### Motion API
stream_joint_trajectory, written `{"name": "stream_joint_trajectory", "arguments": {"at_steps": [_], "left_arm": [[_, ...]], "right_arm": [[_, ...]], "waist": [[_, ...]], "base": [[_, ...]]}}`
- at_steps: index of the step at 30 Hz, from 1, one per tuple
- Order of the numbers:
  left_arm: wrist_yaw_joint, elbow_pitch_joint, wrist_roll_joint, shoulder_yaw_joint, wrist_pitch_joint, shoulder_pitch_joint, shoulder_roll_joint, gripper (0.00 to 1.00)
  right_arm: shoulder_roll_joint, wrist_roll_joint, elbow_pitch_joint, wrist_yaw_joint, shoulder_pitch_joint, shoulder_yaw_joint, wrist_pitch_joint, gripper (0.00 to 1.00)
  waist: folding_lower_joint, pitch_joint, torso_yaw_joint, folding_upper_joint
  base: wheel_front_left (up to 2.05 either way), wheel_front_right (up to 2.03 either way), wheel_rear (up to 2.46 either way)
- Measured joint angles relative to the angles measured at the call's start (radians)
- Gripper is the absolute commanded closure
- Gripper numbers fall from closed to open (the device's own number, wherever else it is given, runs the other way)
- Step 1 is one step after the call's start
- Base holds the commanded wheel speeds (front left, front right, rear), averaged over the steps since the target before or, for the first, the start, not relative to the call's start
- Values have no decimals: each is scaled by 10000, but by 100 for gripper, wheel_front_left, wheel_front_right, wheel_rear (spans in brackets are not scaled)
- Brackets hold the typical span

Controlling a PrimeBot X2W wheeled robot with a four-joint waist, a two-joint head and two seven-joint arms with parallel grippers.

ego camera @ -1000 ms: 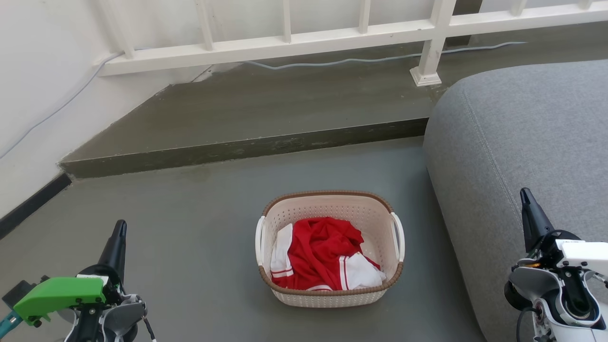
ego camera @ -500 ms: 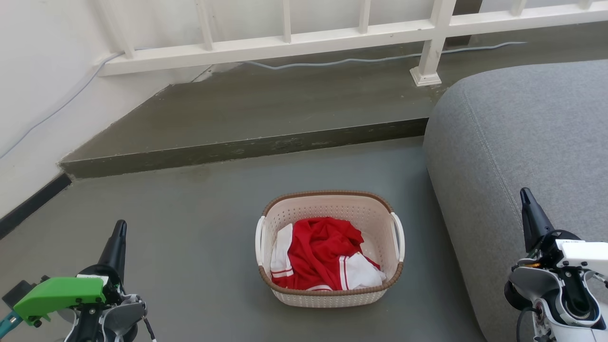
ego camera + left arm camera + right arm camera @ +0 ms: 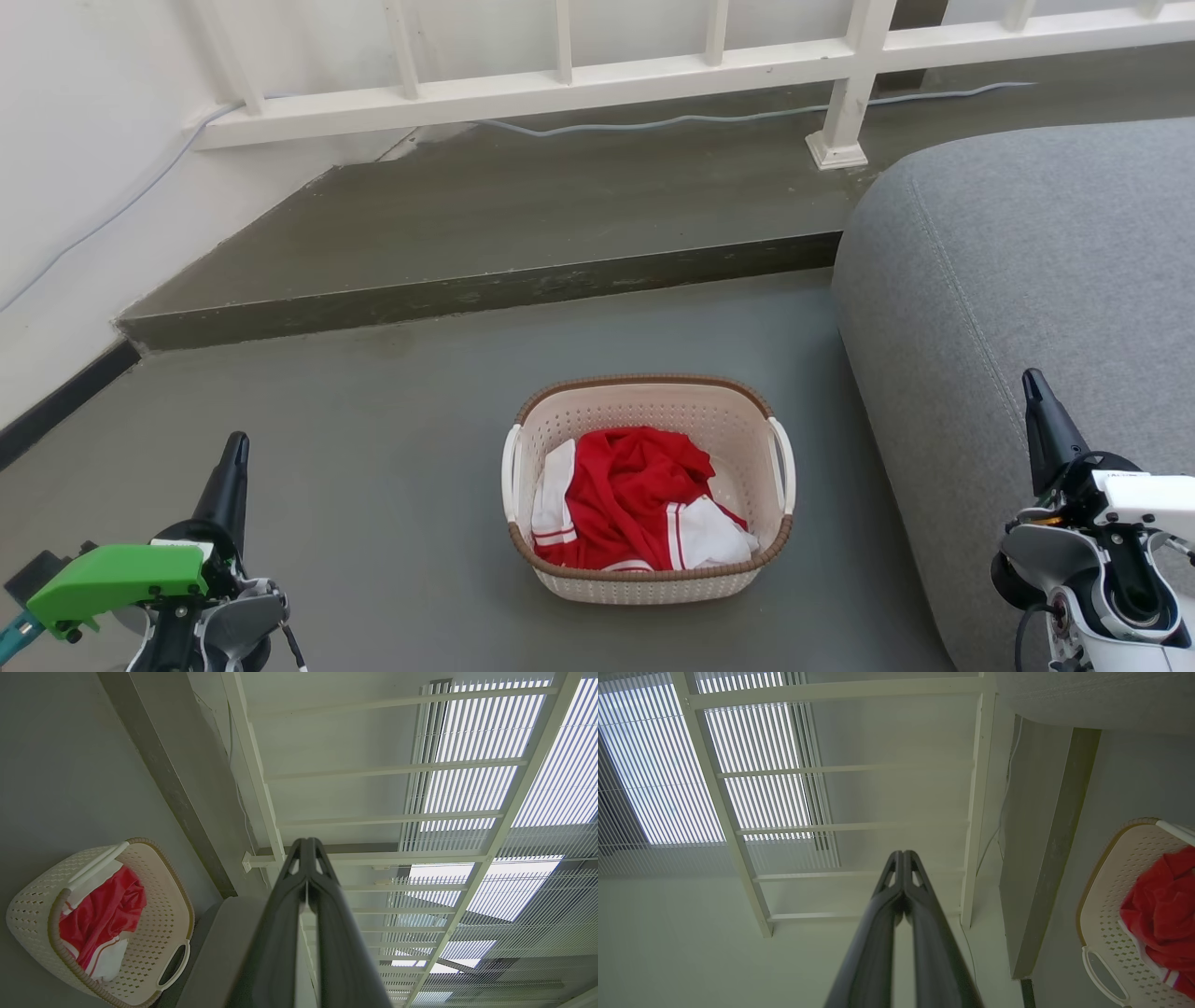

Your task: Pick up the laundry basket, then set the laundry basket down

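Jaws clenched empty on left gripper and right gripper, neither touching laundry basket.

The grey concrete floor carried the laundry basket, which stood upright and near, but clear of, a grey upholstered seat to its right. Behind rose a low step, bearing a pale cable and a white railing post.

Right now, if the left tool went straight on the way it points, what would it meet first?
Probably the white railing: the shut left tool aims at it, well clear of the laundry basket. Depth is unclear.
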Motion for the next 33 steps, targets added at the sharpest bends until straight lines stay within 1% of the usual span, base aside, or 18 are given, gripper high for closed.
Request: {"name": "stream_joint_trajectory", "arguments": {"at_steps": [33], "left_arm": [[0, -2, 0, -2, 0, 1, 0, 100]], "right_arm": [[0, 2, -2, 2, 0, 0, 0, 100]], "waist": [[0, 0, 0, 0]], "base": [[0, 0, 0]]}}
